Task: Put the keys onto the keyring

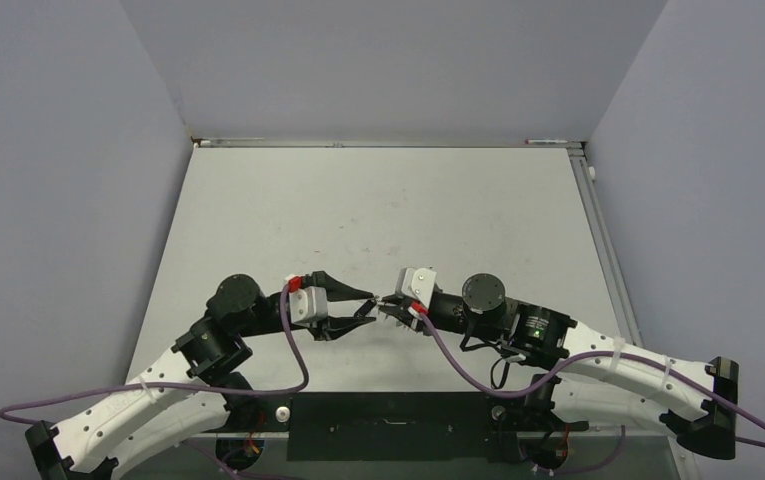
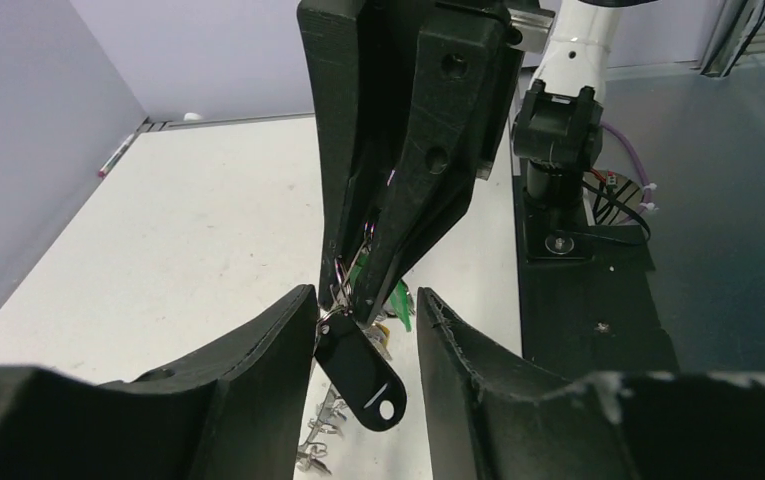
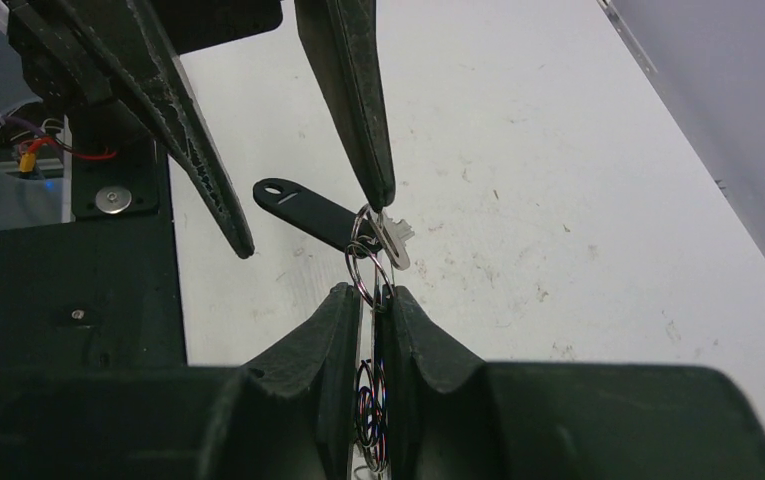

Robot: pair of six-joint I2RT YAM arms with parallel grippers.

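White table (image 1: 358, 220), keyring (image 3: 368, 270) pinched in right tool (image 3: 375, 293)

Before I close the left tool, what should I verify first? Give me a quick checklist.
1. Right tool shut on the keyring: ok.
2. Left tool open, jaws apart: ok.
3. Black fob hangs between the left fingers: ok.
4. Silver key sits at the tip of one of them; contact: cannot tell.
5. Green keys threaded on the keyring: cannot tell, the joint is hidden behind the right tool.
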